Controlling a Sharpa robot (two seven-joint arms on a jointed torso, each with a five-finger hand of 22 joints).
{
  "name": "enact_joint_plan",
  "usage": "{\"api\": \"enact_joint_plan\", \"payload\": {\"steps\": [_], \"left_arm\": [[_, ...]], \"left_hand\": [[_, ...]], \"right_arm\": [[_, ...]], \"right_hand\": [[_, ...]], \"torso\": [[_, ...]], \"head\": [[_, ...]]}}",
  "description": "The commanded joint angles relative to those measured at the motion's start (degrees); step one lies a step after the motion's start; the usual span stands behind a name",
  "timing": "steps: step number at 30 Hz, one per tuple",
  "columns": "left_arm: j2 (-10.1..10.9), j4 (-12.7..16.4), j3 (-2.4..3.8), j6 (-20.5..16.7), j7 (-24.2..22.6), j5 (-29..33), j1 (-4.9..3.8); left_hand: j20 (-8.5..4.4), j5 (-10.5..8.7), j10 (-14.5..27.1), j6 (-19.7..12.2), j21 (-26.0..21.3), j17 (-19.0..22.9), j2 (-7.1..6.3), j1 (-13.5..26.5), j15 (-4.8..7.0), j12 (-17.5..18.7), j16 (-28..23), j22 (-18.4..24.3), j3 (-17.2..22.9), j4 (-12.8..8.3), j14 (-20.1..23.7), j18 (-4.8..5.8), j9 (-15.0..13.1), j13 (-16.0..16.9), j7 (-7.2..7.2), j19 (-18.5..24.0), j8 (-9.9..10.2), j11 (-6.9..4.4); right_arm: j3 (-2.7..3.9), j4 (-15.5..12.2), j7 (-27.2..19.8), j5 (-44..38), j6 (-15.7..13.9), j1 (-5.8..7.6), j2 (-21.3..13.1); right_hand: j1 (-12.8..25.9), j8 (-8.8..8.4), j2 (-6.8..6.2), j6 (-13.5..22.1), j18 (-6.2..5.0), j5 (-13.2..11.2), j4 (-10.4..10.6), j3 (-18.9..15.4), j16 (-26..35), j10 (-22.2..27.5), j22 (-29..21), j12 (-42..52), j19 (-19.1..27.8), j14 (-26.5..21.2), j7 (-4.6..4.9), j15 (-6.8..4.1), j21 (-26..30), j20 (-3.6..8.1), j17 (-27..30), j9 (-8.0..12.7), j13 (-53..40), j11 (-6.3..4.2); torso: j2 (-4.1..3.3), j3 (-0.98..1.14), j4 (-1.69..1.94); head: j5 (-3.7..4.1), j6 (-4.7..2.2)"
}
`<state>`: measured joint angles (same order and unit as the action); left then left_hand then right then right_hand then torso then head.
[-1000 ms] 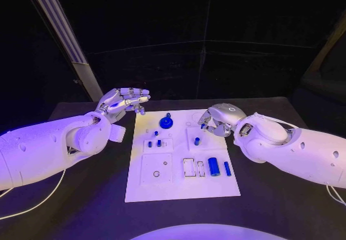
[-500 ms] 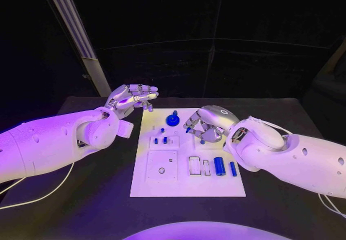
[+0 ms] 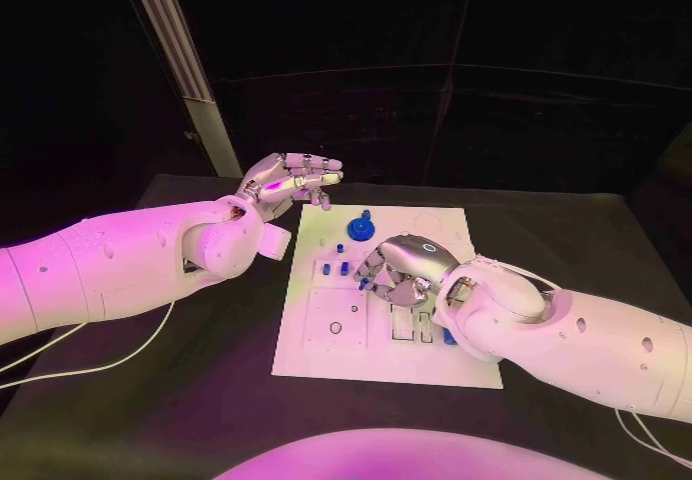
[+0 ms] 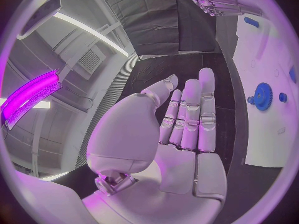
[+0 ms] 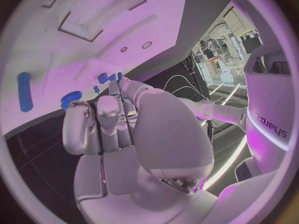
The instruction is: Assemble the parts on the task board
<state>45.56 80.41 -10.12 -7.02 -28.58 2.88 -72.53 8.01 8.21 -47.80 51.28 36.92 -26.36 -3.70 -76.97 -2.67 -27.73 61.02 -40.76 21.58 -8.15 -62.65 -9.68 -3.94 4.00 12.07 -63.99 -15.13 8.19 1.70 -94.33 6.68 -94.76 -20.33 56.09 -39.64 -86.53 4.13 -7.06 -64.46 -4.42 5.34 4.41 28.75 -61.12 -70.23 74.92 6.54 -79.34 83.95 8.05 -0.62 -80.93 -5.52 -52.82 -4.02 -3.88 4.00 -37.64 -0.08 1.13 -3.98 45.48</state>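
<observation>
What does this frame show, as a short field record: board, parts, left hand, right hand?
board: white task board flat on the black table
parts: blue gear at the board's far end; small blue pieces standing nearer mid-board
left hand: left hand raised off the board's far left corner, fingers together, nothing visible in it
right hand: right hand over mid-board, fingers curled down; a hold cannot be told

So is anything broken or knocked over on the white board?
Nothing stands out. The board lies flat on the table, the blue gear sits at its far end, and small blue parts stand in their slots. The right hand hides some of the middle.
</observation>
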Motion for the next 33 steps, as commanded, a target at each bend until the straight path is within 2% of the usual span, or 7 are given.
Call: {"api": "enact_joint_plan", "payload": {"steps": [1, 6, 11, 16, 33], "left_arm": [[-0.2, 0.0, 0.05, 0.4, -1.2, 0.3, -0.09], [-0.3, 0.0, 0.05, 0.6, -1.1, 0.3, -0.1], [-0.3, 0.0, 0.05, 0.7, -1.0, 0.3, -0.1], [-0.3, 0.0, 0.05, 0.8, -0.8, 0.3, -0.1], [-0.3, -0.1, 0.05, 1.0, -0.5, 0.3, -0.11]], "left_hand": [[0.09, 0.23, 0.4, -0.3, -0.1, 0.1, 0.24, 0.4, -0.06, -0.2, 0.2, 0.1, -0.2, 0.0, 0.3, -0.83, 0.1, -0.1, -0.08, -0.2, -0.3, -0.07], [0.1, 0.22, 0.5, -0.3, -0.1, 0.1, 0.24, 0.4, -0.06, -0.2, 0.2, 0.1, -0.2, 0.0, 0.3, -0.83, 0.1, -0.1, -0.07, -0.2, -0.3, -0.07], [0.11, 0.22, 0.6, -0.4, -0.2, 0.2, 0.22, 0.4, -0.08, -0.2, 0.2, 0.1, -0.3, 0.0, 0.3, -0.82, 0.1, -0.1, -0.04, -0.2, -0.3, -0.04], [0.13, 0.21, 0.7, -0.5, -0.2, 0.2, 0.2, 0.5, -0.12, -0.3, 0.2, 0.1, -0.4, 0.0, 0.4, -0.82, 0.1, -0.1, 0.0, -0.2, -0.3, 0.0], [0.16, 0.21, 0.9, -0.7, -0.2, 0.3, 0.18, 0.6, -0.15, -0.3, 0.2, 0.2, -0.4, 0.1, 0.4, -0.81, 0.1, -0.1, 0.05, -0.2, -0.3, 0.04]], "right_arm": [[-0.06, 0.7, -0.9, -2.4, 2.7, -0.39, 0.8], [-0.12, 1.4, -0.9, -3.4, 2.8, -1.1, 1.8], [-0.14, 1.7, -0.8, -3.9, 3.3, -1.42, 2.3], [-0.15, 1.9, -0.9, -4.1, 3.7, -1.57, 2.7], [-0.41, 2.8, 0.1, -6.3, 6.0, -1.72, 3.3]], "right_hand": [[0.6, -0.37, 0.06, 0.1, 0.81, 0.3, -0.3, 0.2, -0.2, 0.1, 1.5, -0.4, -0.3, 0.5, 0.42, 0.15, -0.3, -0.21, -0.1, 0.0, 0.0, 0.35], [0.7, -0.38, 0.04, 0.2, 0.8, 0.4, -0.4, 0.2, -0.2, 0.2, 1.5, -0.4, -0.3, 0.5, 0.43, 0.16, -0.2, -0.22, 0.0, 0.0, 0.0, 0.35], [0.8, -0.38, -0.02, 0.2, 0.81, 0.5, -0.5, 0.2, -0.3, 0.2, 1.5, -0.5, -0.3, 0.5, 0.44, 0.17, -0.3, -0.23, -0.1, 0.0, 0.0, 0.36], [1.1, -0.39, -0.12, 0.3, 0.82, 0.6, -0.6, 0.1, -0.5, 0.2, 1.6, -0.5, -0.4, 0.5, 0.49, 0.2, -0.3, -0.25, -0.2, 0.0, 0.0, 0.4], [1.2, -0.39, -0.12, 0.3, 0.83, 0.6, -0.6, 0.1, -0.5, 0.2, 1.6, -0.5, -0.4, 0.6, 0.49, 0.21, -0.3, -0.26, -0.3, 0.0, 0.0, 0.41]], "torso": [[-0.01, 0.02, -0.11], [-0.02, 0.11, -0.17], [0.01, 0.06, -0.09], [-0.01, 0.12, -0.11], [0.09, 0.02, -0.09]], "head": [[-0.44, 0.3], [-0.98, 0.58], [-1.02, 0.8], [-1.26, 0.97], [-1.24, 1.45]]}}
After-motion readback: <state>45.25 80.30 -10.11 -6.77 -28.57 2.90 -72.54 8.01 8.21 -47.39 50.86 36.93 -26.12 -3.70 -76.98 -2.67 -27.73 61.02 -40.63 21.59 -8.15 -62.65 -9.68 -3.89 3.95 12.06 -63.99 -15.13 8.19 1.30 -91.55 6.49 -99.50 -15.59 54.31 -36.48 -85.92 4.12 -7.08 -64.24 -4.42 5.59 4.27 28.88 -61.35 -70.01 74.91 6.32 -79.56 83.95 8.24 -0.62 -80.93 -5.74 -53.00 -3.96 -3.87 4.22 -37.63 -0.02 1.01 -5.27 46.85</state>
